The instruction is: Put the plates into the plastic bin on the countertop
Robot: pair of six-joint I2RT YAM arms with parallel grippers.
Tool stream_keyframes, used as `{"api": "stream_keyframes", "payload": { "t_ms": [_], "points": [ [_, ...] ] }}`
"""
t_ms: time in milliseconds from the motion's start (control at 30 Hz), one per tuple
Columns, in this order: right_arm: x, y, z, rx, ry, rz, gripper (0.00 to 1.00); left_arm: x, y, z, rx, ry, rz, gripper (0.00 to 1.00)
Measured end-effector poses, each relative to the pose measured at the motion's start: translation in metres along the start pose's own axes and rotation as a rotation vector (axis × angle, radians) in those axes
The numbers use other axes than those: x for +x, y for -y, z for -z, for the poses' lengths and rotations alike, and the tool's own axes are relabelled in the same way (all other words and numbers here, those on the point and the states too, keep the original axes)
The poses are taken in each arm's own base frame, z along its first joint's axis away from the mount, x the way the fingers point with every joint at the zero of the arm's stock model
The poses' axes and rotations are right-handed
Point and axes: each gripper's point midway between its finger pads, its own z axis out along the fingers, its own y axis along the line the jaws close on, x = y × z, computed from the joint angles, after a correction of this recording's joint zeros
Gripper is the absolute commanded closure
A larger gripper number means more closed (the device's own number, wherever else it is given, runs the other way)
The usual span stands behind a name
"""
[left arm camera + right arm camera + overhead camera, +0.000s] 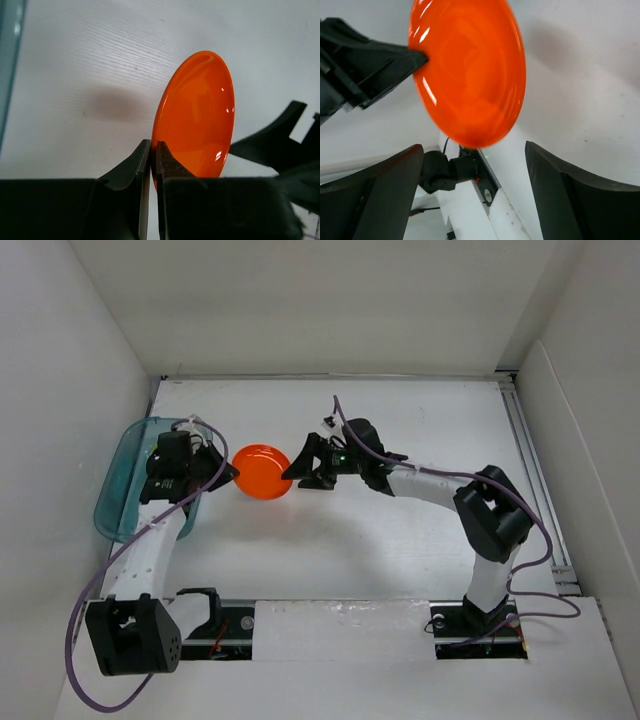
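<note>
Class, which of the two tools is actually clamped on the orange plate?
The left tool: it pinches the rim of the orange plate. The right tool stands open beside the opposite edge, gripping nothing.

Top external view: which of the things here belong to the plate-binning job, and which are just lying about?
Belonging to the job:
- orange plate, pinched at its rim by the left gripper
- right gripper, open beside the plate
- plastic bin, at the left
- countertop

Just lying about:
- no loose items seen; only the arms' purple cables
</note>
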Motion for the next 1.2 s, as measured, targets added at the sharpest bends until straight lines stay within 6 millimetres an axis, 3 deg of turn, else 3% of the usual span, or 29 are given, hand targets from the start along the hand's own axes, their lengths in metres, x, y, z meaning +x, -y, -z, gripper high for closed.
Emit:
{"api": "stream_keyframes", "payload": {
  "t_ms": [133,300,433,567,733,900,1067,1167,1200],
  "points": [
    [0.004,-0.008,0.002,-0.058,-0.018,0.038,0.01,-0.016,-0.021,0.004,-0.099,0.06,0.07,1.0],
    [0.007,0.025,0.01,-0.01,-0.012,0.006,0.01,-0.056,-0.031,0.018,-0.184,0.186,0.181,1.0],
    [0.021,0.058,0.017,0.049,-0.03,-0.029,0.01,-0.095,-0.072,0.033,-0.316,0.323,0.336,1.0],
    [0.039,0.079,0.023,0.089,-0.059,-0.044,0.01,-0.116,-0.125,0.04,-0.479,0.394,0.466,1.0],
    [0.05,0.086,0.03,0.101,-0.071,-0.036,0.01,-0.119,-0.179,0.038,-0.617,0.395,0.583,1.0],
    [0.054,0.083,0.035,0.09,-0.077,-0.025,0.01,-0.108,-0.222,0.03,-0.681,0.342,0.685,1.0],
    [0.053,0.077,0.035,0.06,-0.078,-0.006,0.01,-0.098,-0.242,0.019,-0.671,0.288,0.75,0.99],
    [0.052,0.074,0.035,0.045,-0.077,0.004,0.01,-0.113,-0.238,0.017,-0.641,0.299,0.739,0.69],
    [0.052,0.074,0.035,0.041,-0.078,0.006,0.01,-0.12,-0.235,0.017,-0.627,0.307,0.727,0.65]
  ]
}}
